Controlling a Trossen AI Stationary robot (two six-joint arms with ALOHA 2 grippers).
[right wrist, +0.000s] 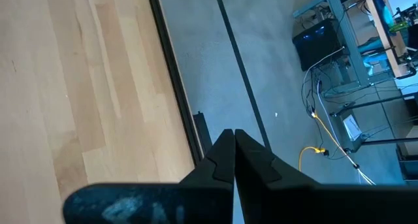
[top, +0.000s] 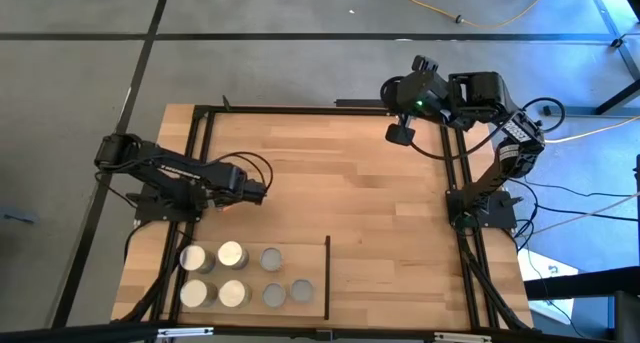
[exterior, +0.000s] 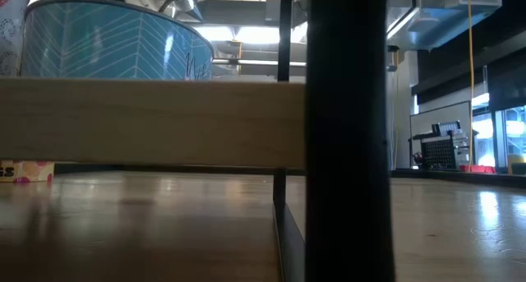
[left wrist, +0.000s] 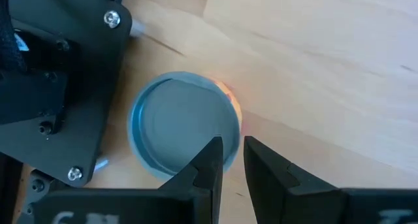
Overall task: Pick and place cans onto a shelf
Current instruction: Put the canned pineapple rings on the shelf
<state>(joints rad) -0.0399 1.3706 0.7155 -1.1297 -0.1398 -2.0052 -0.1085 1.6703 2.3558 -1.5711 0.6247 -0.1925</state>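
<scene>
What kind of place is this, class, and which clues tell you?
Probably a robotics lab or workshop: a wooden table on a bare concrete floor, loose cables trailing across it, and equipment racks under open ceiling ducting in the room behind.

Wood tabletop [top: 360, 193] w/ black frame, grey floor [top: 250, 43], yellow cable [top: 480, 13], equipment racks [right wrist: 326, 41] in bkgd

Seven cans [top: 247, 275], upright, round tops showing, in three close columns of two plus one more on the shelf [top: 400, 283] toward 7 o'clock of the table; four pale cream, three grey-silver (those nearest the black divider). Another can [left wrist: 185, 128], grey top, bluish rim, upright on bare wood, seen in the left wrist view.
</scene>
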